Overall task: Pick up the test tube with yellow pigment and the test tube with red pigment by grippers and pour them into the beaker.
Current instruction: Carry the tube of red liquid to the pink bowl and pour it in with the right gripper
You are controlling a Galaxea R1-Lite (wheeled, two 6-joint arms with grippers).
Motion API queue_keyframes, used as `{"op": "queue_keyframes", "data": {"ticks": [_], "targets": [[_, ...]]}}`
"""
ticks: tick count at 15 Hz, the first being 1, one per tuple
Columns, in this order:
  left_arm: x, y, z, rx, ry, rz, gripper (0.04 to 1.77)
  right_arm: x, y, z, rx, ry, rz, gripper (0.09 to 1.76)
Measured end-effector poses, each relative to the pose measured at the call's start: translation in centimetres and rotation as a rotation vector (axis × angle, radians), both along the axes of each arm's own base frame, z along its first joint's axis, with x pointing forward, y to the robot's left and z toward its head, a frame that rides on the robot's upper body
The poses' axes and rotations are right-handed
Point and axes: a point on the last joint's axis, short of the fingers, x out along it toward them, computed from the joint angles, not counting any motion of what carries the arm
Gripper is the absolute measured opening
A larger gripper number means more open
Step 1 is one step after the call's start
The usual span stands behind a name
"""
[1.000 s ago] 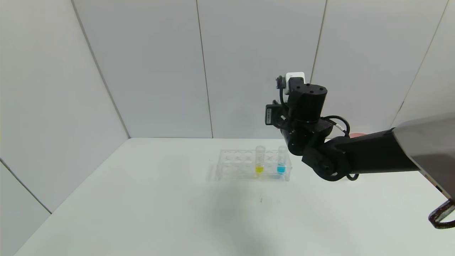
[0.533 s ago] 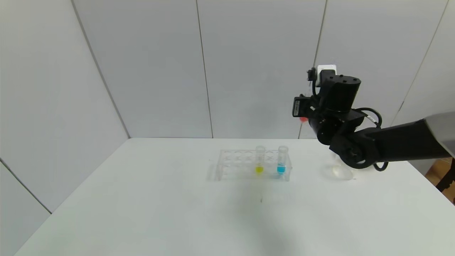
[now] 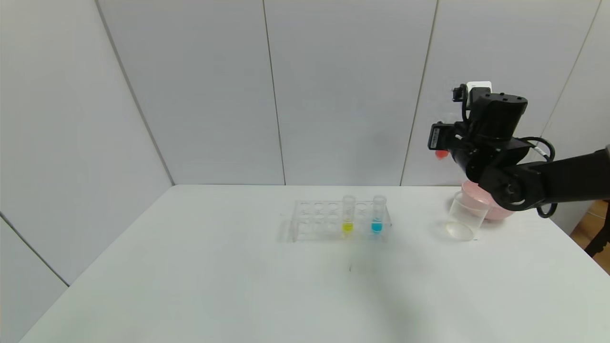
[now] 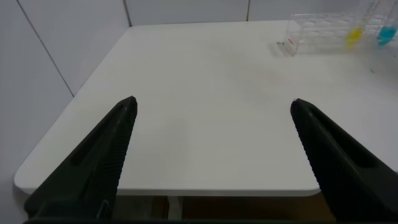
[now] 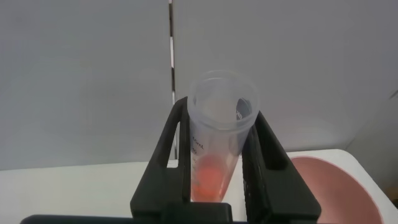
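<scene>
My right gripper (image 5: 219,112) is shut on the test tube with red pigment (image 5: 214,149), whose red-orange liquid sits at the rounded end. In the head view that red end (image 3: 441,154) shows beside the black wrist, high over the table, above and slightly left of the beaker (image 3: 464,216). The clear beaker stands upright on the table at the right. The test tube with yellow pigment (image 3: 348,214) stands upright in the clear rack (image 3: 314,220). In the left wrist view my left gripper (image 4: 213,101) hangs open near the table's front left corner, nothing between its fingers.
A blue-liquid tube (image 3: 377,213) stands in the rack to the right of the yellow one. A pink bowl (image 3: 493,209) sits just behind the beaker. The white table (image 3: 214,286) ends at wall panels at the back and left.
My right arm has swung to the right and a little higher with the red tube, from over the rack's right end to above the beaker and bowl. Rack and beaker have not moved.
</scene>
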Motion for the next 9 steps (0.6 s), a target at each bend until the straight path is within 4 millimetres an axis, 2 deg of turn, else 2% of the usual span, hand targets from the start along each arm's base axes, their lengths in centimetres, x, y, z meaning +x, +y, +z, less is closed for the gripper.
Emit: {"op": "queue_keyframes", "data": {"ticks": [4, 9], "targets": [[0.0, 0.0, 0.0, 0.000, 0.000, 0.000, 1.76, -0.4, -3.0, 0.5, -0.029, 0.116, 0.066, 0.53], [0.0, 0.0, 0.0, 0.000, 0.000, 0.000, 1.76, -0.7, -7.2, 3.6, -0.128, 0.162, 0.071, 0.53]]}}
